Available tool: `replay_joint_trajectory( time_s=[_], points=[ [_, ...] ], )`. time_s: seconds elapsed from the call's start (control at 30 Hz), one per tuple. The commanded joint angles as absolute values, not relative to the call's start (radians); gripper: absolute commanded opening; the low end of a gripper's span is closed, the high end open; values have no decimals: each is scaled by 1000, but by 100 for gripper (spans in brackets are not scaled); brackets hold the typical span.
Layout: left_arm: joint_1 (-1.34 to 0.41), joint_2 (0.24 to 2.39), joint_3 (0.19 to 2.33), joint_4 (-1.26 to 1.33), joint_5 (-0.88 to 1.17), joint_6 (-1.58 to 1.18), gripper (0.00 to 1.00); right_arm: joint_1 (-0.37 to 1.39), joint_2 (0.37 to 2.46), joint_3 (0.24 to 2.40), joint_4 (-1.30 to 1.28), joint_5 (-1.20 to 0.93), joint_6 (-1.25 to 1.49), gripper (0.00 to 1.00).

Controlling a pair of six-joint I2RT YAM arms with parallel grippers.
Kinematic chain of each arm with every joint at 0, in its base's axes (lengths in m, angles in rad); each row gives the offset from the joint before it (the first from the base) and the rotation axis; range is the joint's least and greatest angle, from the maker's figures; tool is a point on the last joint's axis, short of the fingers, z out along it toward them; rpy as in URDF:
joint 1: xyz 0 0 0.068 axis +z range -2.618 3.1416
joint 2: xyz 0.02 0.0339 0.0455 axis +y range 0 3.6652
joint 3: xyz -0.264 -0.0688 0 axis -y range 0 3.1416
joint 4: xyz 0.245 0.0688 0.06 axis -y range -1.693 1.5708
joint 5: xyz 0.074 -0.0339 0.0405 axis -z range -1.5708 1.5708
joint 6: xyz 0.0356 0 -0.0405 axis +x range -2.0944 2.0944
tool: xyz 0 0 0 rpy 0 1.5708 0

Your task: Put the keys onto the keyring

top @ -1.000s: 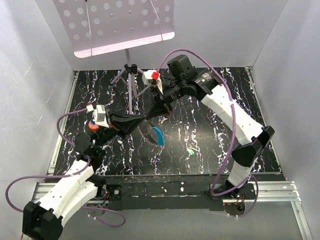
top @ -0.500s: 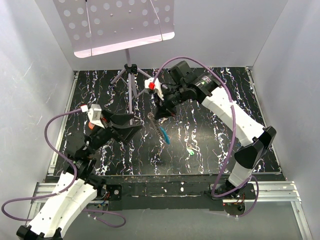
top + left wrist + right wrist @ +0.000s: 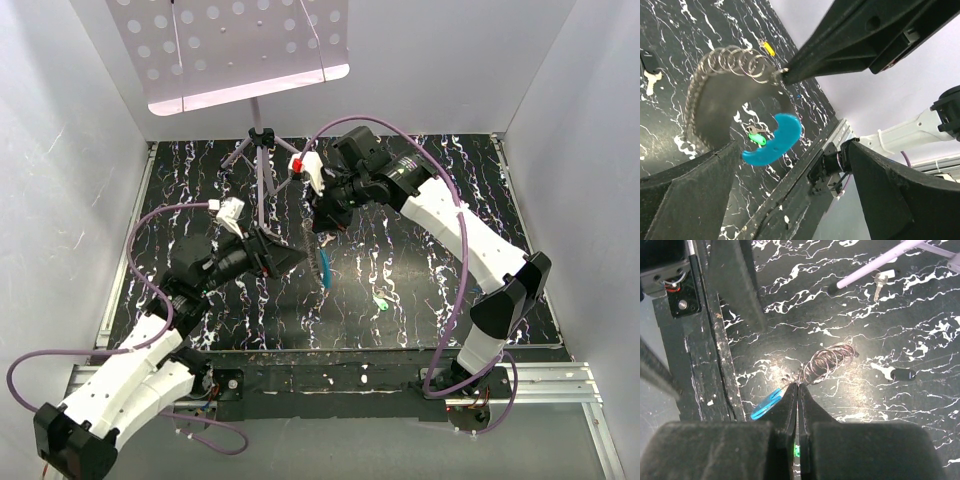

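My right gripper (image 3: 324, 218) is shut on the keyring (image 3: 318, 248) and holds it above the black mat. In the right wrist view its fingertips (image 3: 797, 386) pinch the wire next to a coil of silvery rings (image 3: 831, 361). From the coil a grey band curves down to a light-blue tag (image 3: 772, 142), which hangs free. My left gripper (image 3: 276, 256) stands open just left of the hanging keyring, with nothing between its fingers (image 3: 690, 192). A small green-headed key (image 3: 381, 301) lies on the mat to the lower right and also shows behind the tag (image 3: 758, 140).
A purple tripod (image 3: 262, 140) carrying a perforated white music stand (image 3: 230, 45) stands at the back. Other small keys lie on the mat: a yellow-headed one (image 3: 769, 48), a black-headed one (image 3: 902, 375) and a white-headed one (image 3: 880, 284). The mat's front edge (image 3: 330, 350) is near the arm bases.
My left gripper has opened, let go of the keyring and turned while staying just left of it. The right gripper stays shut on the ring, and the blue tag now hangs from it.
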State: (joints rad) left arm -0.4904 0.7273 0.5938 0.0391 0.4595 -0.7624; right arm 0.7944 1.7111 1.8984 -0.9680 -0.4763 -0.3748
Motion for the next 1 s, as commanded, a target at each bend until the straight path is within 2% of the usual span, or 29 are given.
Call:
replay_joint_trajectory(
  time_s=[0.0, 0.3, 0.43, 0.7, 0.9, 0.97],
  points=[
    [-581, 756, 699, -124, 329, -704, 91, 801, 1723, 1911, -900, -414, -267, 1],
    [-753, 902, 801, -254, 37, -623, 90, 802, 1763, 1924, -887, -408, -161, 1],
    [-779, 971, 836, -279, -44, -608, 77, 802, 1769, 1927, -882, -406, -146, 1],
    [-787, 1063, 876, -294, -93, -583, 59, 801, 1773, 1922, -873, -405, -127, 1],
    [-793, 1085, 879, -342, -118, -568, 51, 801, 1782, 1922, -861, -390, -100, 1],
    [-792, 1077, 864, -345, -129, -561, 44, 801, 1782, 1919, -858, -393, -94, 1]
  ],
)
